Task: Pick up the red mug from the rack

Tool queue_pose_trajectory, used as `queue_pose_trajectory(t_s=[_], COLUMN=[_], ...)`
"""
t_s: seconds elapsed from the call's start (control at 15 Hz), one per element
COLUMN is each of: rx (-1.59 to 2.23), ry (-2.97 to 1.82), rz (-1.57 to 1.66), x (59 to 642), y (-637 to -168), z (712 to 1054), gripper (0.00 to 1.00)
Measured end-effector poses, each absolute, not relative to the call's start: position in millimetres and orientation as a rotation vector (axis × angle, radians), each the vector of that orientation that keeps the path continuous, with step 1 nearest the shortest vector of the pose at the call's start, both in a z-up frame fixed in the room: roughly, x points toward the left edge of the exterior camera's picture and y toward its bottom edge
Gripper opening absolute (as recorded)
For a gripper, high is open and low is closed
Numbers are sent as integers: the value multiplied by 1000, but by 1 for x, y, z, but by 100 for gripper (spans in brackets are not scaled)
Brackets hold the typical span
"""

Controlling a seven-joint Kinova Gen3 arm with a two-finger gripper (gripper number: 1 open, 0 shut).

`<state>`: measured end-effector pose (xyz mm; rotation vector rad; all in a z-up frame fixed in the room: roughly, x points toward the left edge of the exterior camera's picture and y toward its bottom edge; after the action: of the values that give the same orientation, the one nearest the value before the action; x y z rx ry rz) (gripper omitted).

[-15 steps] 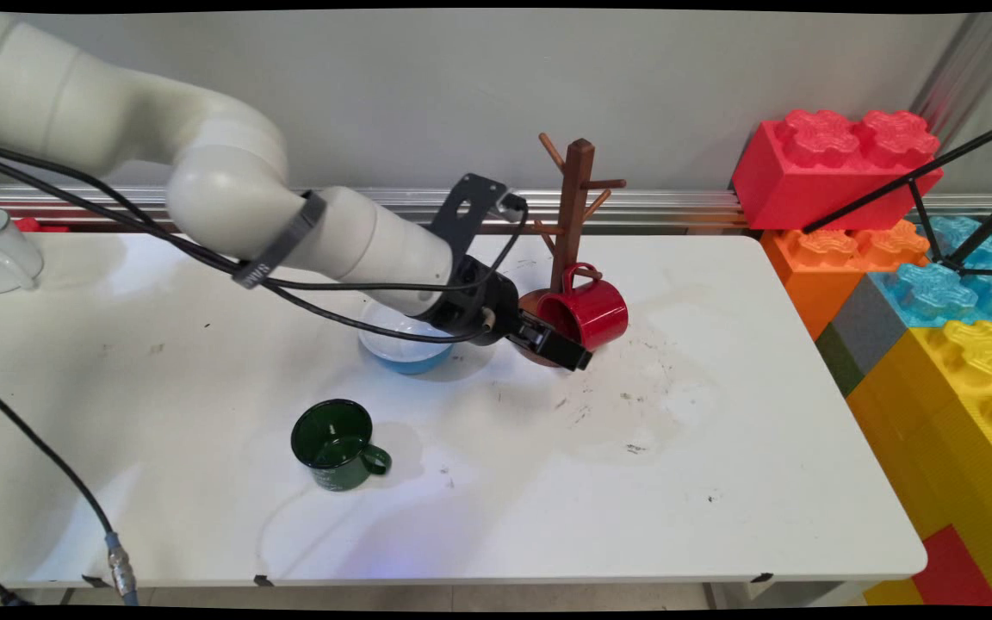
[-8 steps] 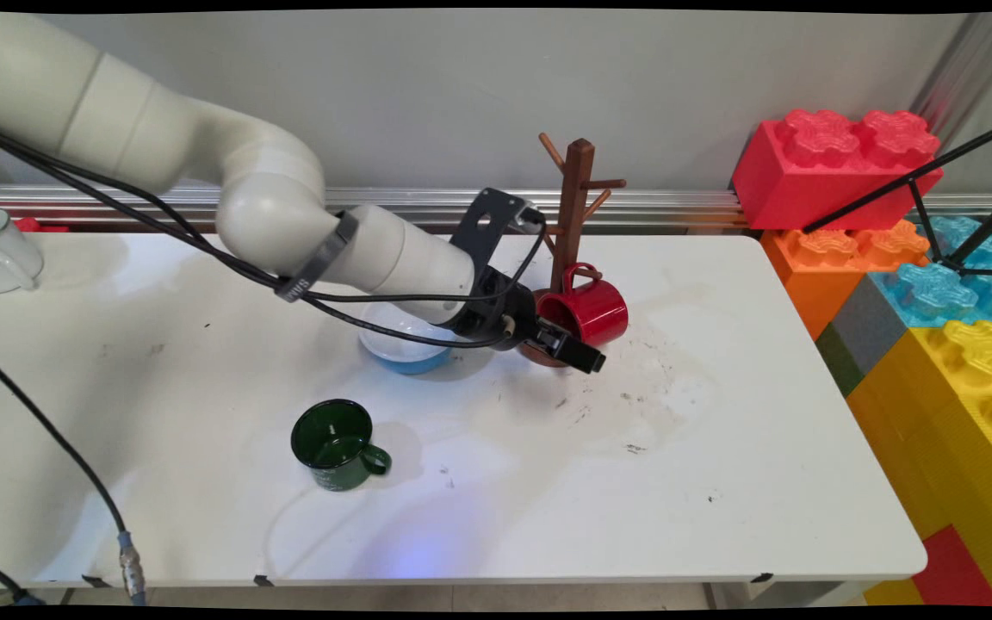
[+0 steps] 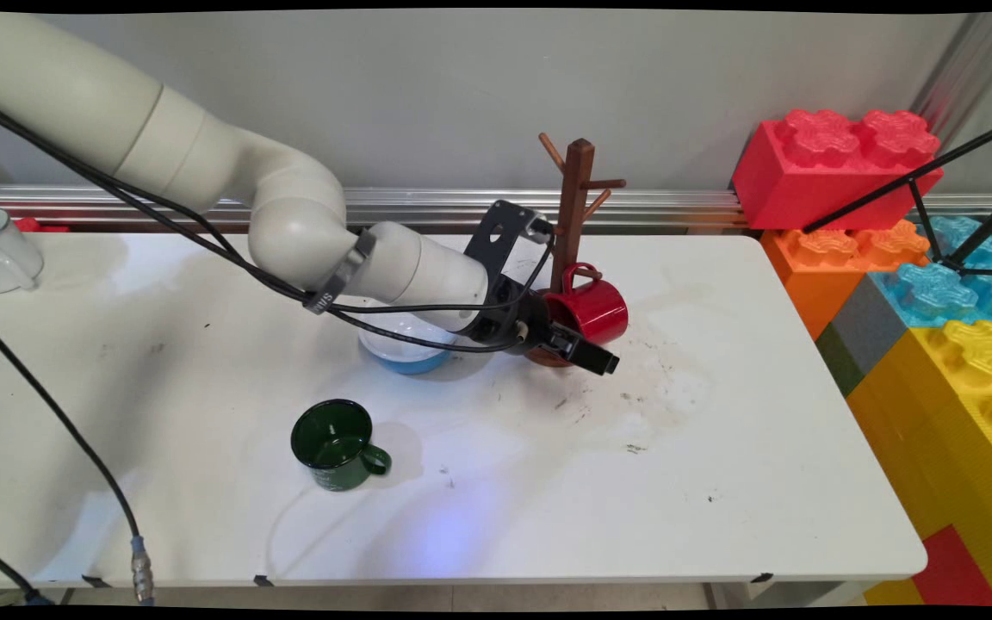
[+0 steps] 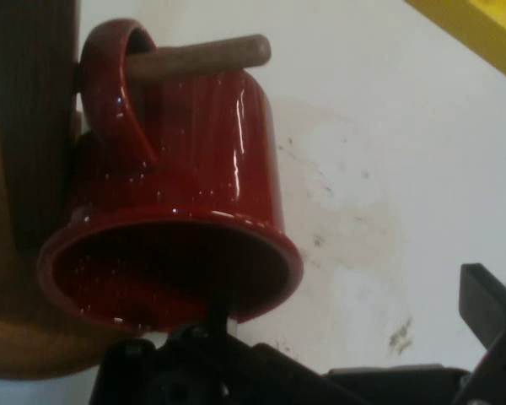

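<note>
- Main view: tool sat low over the desk, right at the foot of the wooden mug tree, jaws apart w/ nothing between them.
- Red mug hung on the tree's lowest peg by its handle, mouth tilted down twd the tool; the tool was just beside the rim, contact not clear.
- Blue bowl lay behind the wrist; green mug stood well apart nr the front; white cup at far left edge.
- Hand view: peg ran thru the mug handle, mug body against the post. One finger showed at the right, well clear of the mug; the other wasn't clearly visible under the rim.
- Judgement: mug looked seated but loose on a short peg, so any motion nr it should be slow and away from the rim, no sideways brush vs post or handle.
</note>
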<state>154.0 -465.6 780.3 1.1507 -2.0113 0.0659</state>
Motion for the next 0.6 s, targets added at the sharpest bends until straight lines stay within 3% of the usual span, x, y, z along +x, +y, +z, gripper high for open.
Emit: queue_pose_trajectory(t_s=[0.6], rx=[1149], ry=[-1956], rz=[62], x=[153], y=[-477], z=[767], gripper=[100])
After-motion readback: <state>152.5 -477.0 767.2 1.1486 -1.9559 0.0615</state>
